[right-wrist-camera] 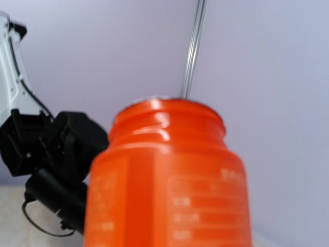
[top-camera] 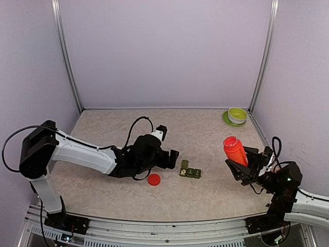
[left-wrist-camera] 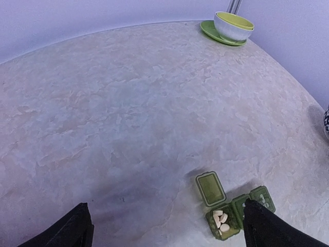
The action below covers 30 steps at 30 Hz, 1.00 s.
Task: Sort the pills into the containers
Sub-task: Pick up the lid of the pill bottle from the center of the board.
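Right tool [top-camera: 245, 167] grips the uncapped bottle [top-camera: 235, 150] roughly upright by the counter's [top-camera: 103, 128] right edge, probably to avoid spilling, while the open left tool [top-camera: 172, 158] hovers near the containers [top-camera: 190, 171].

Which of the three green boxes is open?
The end box nearest the red cap: its lid is flipped back, white pills inside. The other two look shut.
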Tool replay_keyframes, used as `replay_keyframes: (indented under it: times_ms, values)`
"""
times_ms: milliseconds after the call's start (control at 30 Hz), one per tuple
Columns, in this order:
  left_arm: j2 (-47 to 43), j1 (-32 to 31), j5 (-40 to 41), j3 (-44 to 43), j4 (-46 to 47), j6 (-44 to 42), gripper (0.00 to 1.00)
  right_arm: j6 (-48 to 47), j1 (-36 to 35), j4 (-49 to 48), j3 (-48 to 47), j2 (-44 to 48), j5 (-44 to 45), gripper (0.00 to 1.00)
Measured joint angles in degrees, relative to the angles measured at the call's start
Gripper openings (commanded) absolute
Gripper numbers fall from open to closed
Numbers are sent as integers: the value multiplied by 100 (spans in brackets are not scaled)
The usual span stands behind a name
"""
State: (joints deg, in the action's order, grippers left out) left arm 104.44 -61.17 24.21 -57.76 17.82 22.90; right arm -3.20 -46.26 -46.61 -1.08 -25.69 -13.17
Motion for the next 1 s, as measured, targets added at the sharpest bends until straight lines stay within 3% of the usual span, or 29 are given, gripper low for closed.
replay_keyframes:
  times_ms: [433,700,1000]
  values:
    - [-1320,-57,-26,678,-2002,323,98,-13,0,400,-125,205,17,20]
    - [-1349,-243,-94,831,-2680,431,94,9,0,734,-125,409,50,21]
    - [-844,-291,-501,809,-2747,328,91,31,0,949,-127,79,50,21]
